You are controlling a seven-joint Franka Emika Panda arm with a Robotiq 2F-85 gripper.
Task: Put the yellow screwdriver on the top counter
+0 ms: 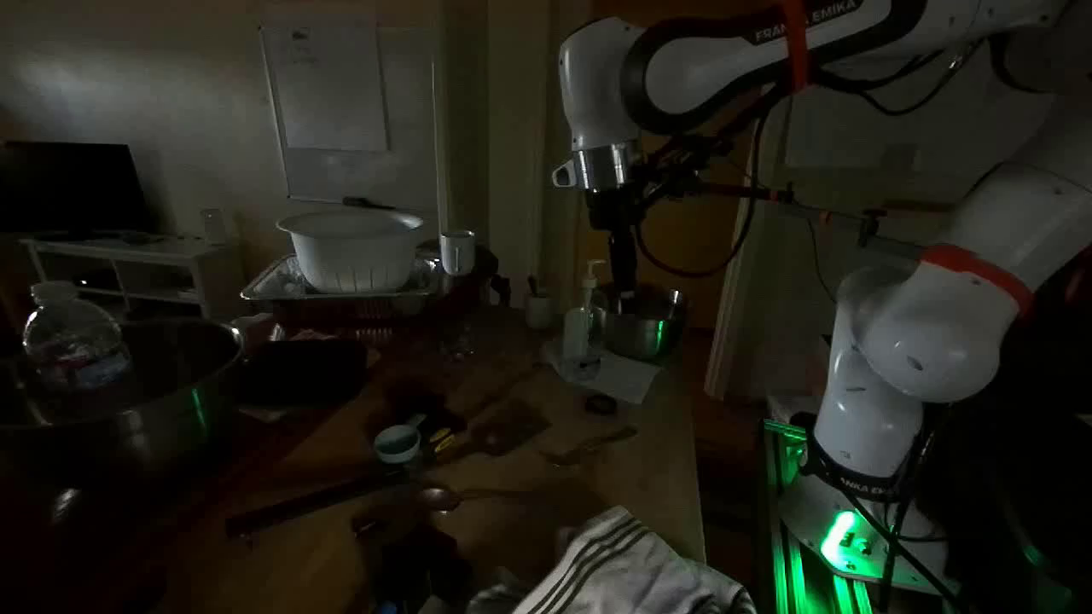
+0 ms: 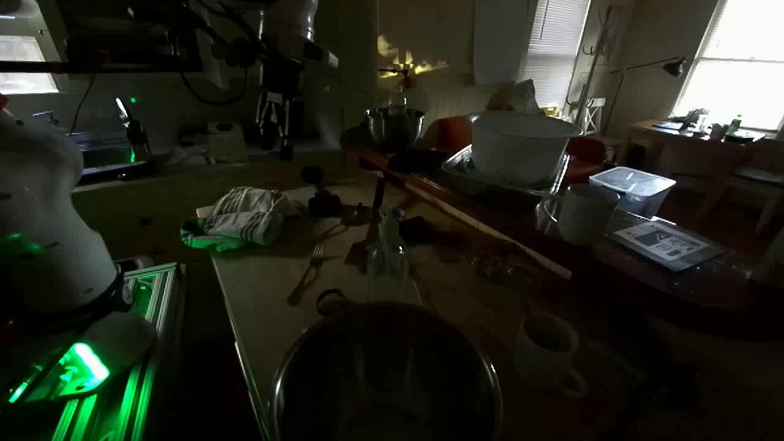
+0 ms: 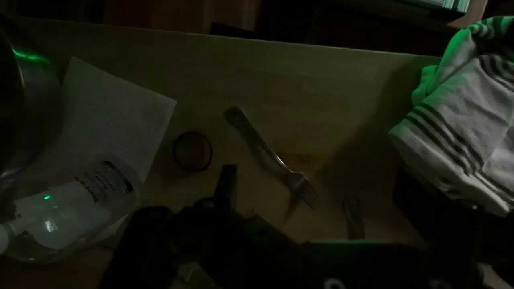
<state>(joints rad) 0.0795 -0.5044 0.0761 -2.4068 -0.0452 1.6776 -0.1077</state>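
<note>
Room: pretty dim tbh, with bright windows [image 2: 741,67] way back in an exterior view, plus a green light [image 1: 843,539] glowing at the base of the chunky white robot arm [image 1: 904,341].
Back wall [image 1: 196,94]: pale, with a thin-framed white board [image 1: 414,102] and a big white paper sheet [image 1: 333,85] hung over it, faint marks up top that I can't read. Black flat-screen TV [image 1: 68,188] nearby on a low white shelf unit [image 1: 205,251].
Lower surface: plain wooden table [image 3: 305,76] holding a silver metal fork [image 3: 273,154], a thin black ring [image 3: 174,151] and, at its edge, a white towel with dark stripes [image 3: 478,120].
Upper surface: dark flat top counter [image 2: 637,275], raised above the table, carrying a wide white plastic tub [image 2: 520,150] in a silver foil tray [image 1: 273,283], plus a white mug [image 2: 588,214].
Yellow screwdriver [image 1: 443,440]: down on the table, just beside a small pale round measuring cup [image 1: 397,443]. Only the yellow-and-black handle shows clearly.
Black two-fingered tool [image 2: 277,146]: hanging above the table, fingers spread apart.
Arm lettering: "FRANKA EMIKA", one letter hidden by a red strap [image 1: 798,43].
Clear pump bottle [image 3: 80,204]: label upside down in the wrist view, looks like "TopCare", rest too blurry.
Clear water bottle [image 1: 72,337]: red-and-blue label, unreadable.
Flat printed card [image 2: 667,245]: on the counter, black-and-white, text too small.
</note>
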